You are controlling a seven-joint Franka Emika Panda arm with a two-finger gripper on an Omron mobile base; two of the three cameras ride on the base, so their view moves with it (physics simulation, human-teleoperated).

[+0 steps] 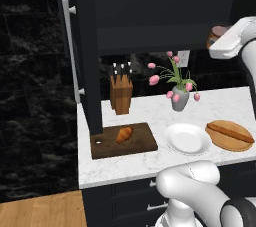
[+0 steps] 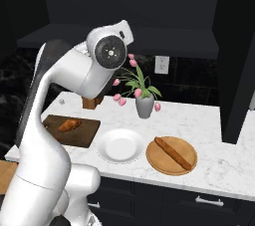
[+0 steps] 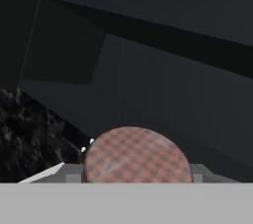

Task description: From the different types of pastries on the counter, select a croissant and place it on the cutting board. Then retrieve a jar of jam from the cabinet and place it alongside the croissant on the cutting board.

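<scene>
The croissant (image 1: 124,134) was already laid on the cutting board (image 1: 142,142), the jar of jam (image 3: 137,155) was raised near the cabinet (image 1: 90,46), and the gripper's grasp could not be told.

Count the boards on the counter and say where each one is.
2. The dark cutting board lies at the counter's left end with the croissant on it; the round light-wood board sits at the right, beyond the white plate, carrying the long loaf.
</scene>
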